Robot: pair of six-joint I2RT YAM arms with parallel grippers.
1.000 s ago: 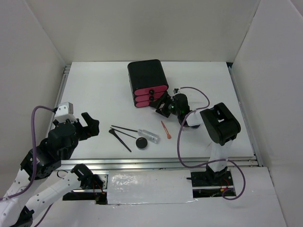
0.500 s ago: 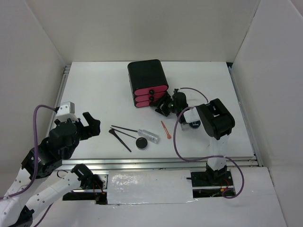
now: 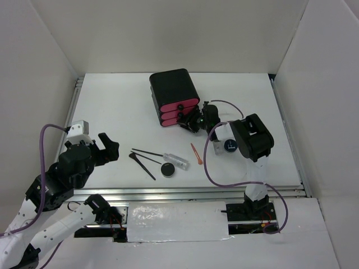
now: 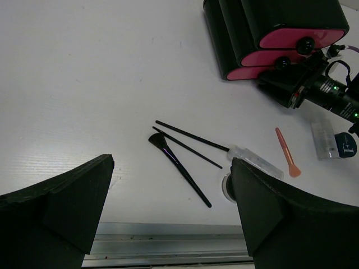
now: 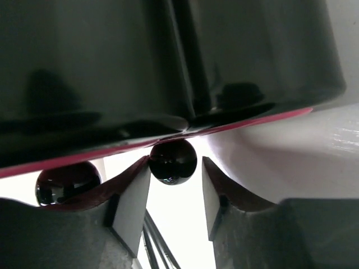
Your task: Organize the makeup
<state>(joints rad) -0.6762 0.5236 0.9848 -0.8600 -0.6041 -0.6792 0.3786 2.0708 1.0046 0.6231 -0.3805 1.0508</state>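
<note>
The makeup lies at the table's front middle: two thin black brushes (image 3: 147, 159), a round black compact (image 3: 168, 170), a clear tube (image 3: 177, 161) and an orange-pink stick (image 3: 196, 154). They also show in the left wrist view: brushes (image 4: 185, 168), tube (image 4: 255, 162), stick (image 4: 286, 151). A small clear bottle (image 4: 324, 139) and a dark blue jar (image 4: 348, 144) lie under the right arm. My left gripper (image 3: 109, 147) is open and empty, left of the brushes. My right gripper (image 3: 190, 120) is closing, its pads either side of a black drawer knob (image 5: 171, 159) on the chest.
The black chest (image 3: 173, 88) with pink drawers (image 3: 179, 111) stands at the back middle, its fronts facing me. White walls enclose the table on three sides. A metal rail (image 3: 190, 193) runs along the front edge. Purple cables loop from both arms.
My right gripper has moved slightly down and begun closing around a drawer knob. The chest looks nudged slightly left. The left arm has barely moved.
</note>
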